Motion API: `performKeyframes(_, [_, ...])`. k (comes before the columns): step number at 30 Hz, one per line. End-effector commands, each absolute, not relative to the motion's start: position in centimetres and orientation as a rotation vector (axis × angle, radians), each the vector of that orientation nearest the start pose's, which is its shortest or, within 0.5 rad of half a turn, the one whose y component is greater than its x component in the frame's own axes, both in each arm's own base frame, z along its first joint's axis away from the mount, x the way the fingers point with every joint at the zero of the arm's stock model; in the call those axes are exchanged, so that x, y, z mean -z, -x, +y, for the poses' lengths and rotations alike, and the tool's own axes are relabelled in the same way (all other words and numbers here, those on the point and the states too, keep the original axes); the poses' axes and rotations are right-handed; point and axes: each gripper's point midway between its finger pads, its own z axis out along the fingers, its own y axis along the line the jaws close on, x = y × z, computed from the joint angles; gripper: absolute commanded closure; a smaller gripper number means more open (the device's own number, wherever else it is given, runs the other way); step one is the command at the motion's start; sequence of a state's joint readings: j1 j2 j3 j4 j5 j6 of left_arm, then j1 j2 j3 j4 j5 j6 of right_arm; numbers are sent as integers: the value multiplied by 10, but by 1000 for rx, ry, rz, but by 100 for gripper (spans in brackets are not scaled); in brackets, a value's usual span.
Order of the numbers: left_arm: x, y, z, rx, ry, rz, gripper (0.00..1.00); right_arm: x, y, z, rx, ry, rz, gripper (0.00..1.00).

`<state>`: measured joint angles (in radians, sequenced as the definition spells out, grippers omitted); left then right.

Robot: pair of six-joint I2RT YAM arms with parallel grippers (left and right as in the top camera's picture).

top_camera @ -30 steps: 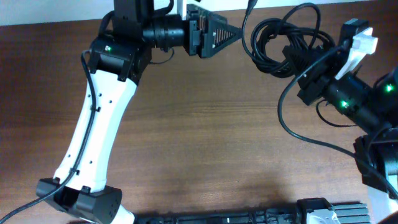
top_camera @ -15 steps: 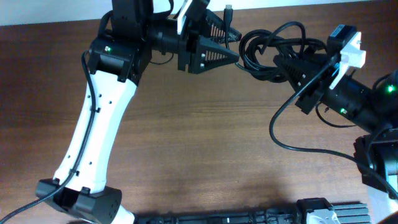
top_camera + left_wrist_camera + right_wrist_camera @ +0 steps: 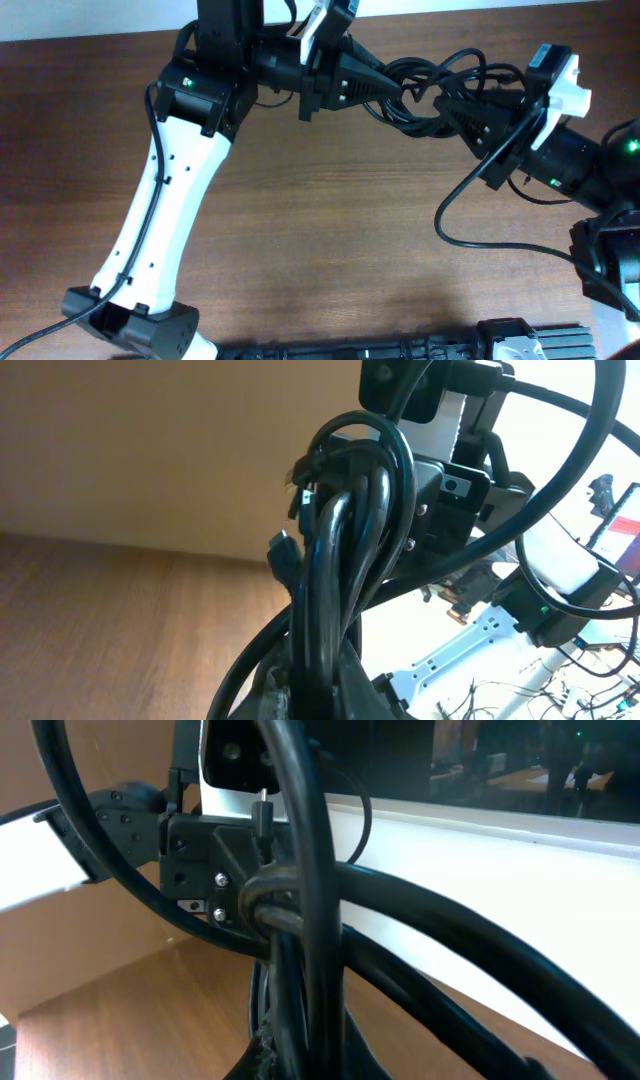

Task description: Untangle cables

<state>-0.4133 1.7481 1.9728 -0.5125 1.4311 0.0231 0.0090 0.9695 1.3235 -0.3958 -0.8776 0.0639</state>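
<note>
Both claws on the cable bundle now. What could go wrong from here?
1. The left claw and right claw both seem to grip the cables as one tight bunch; pulling apart could tighten the knot instead of freeing a cord.
2. The right arm's own wire loops just below the bundle and could snag.
3. The claws sit nearly tip to tip; a small misstep could collide them.

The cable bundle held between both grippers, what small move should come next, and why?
Probably open the right gripper and leave the bundle to the left one. Both appear shut on the cable bundle from opposite sides, close together, and both wrist views show its strands packed tight; the left one might now hold them alone.
</note>
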Motion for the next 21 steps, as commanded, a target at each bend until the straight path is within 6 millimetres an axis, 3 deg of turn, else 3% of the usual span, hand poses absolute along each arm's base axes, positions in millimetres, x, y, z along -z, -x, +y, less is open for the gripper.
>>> performKeyframes(1, [-467, -281, -312, 1515, -1332, 1303, 100, -472, -257, 135, -747, 642, 1508, 83])
performKeyframes(3, [-466, -287, -311, 1487, -1311, 1322, 100, -461, -268, 124, -693, 556, 1577, 53])
performKeyframes(7, [-462, -314, -305, 1371, -1219, 1396, 100, -429, -283, 101, -590, 389, 1750, 12])
performKeyframes(11, [-457, -342, -297, 1241, -1129, 1462, 100, -411, -285, 91, -546, 323, 1835, 7])
performKeyframes(13, [-456, -344, -297, 1159, -1180, 1396, 100, -410, -284, 91, -547, 323, 1841, 7])
performKeyframes(16, [-451, -344, -296, 1021, -1291, 1267, 100, -418, -274, 89, -474, 397, 1790, 6])
performKeyframes(21, [-439, -339, -295, 933, -1387, 1195, 100, -449, -254, 51, -210, 269, 1680, 6])
